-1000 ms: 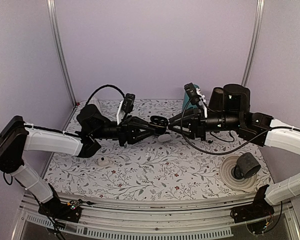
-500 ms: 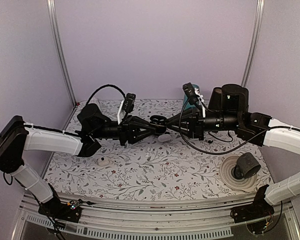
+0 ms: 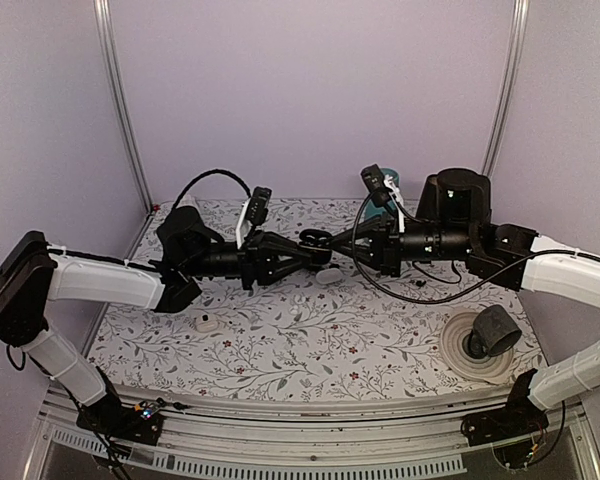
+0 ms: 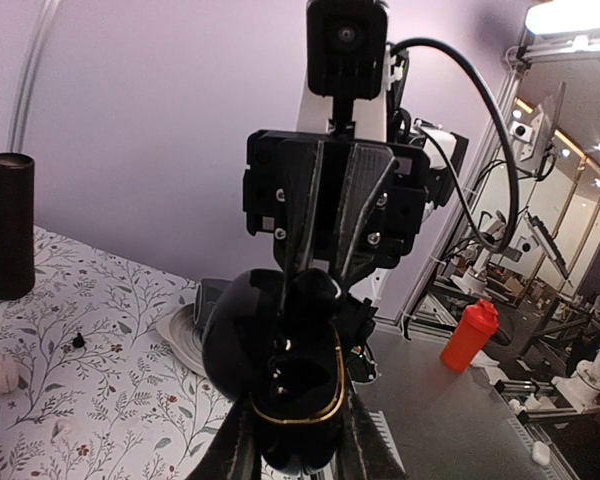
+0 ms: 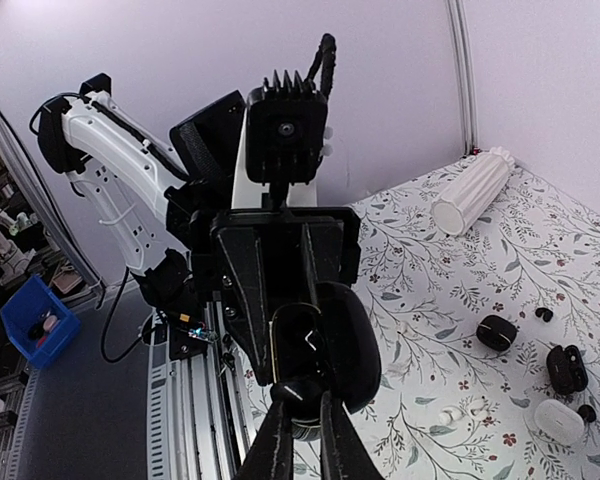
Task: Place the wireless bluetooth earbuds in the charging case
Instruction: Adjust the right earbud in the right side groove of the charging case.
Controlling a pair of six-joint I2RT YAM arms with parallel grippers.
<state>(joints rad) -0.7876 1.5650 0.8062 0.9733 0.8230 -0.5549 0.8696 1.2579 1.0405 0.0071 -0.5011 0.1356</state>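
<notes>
Table (image 3: pixel 280 350): spread with a floral cloth, spare pieces scattered under two arms meeting in mid-air.

Left gripper (image 3: pixel 302 247): reaching in level from the left, clamped on the sides of the black case, apparently to offer it up steady and clear of the cloth.

Right gripper (image 3: pixel 334 244): nose to nose with the left, fingers pinched almost together at the mouth of the case; impossible to tell whether an earbud sits between the tips.

Black case (image 4: pixel 285 390): held well above the table, lid hinged open, gold-trimmed rim turned toward the right gripper, probably so the sockets can be reached head-on.

White case (image 3: pixel 328 276): lying on the cloth just below the two grippers, touched by neither.

Earbuds (image 5: pixel 497 332): what look like small dark pieces loose on the cloth, well apart from the held case; insertion judged under way, not finished.
</notes>
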